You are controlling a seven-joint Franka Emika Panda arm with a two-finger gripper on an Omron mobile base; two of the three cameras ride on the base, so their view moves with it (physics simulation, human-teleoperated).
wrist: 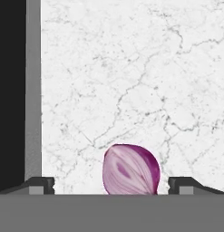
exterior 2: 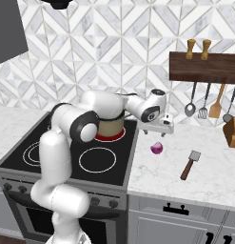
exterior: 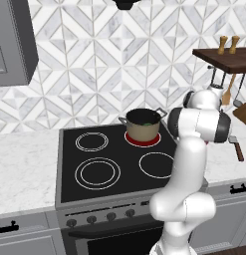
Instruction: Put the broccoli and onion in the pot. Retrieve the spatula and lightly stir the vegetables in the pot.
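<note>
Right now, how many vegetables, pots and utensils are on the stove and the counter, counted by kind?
Vegetables: 2, the onion on the counter and the broccoli in the pot
Pots: 1, the pot on the stove
Utensils: 1, the spatula on the counter
Total: 4
</note>
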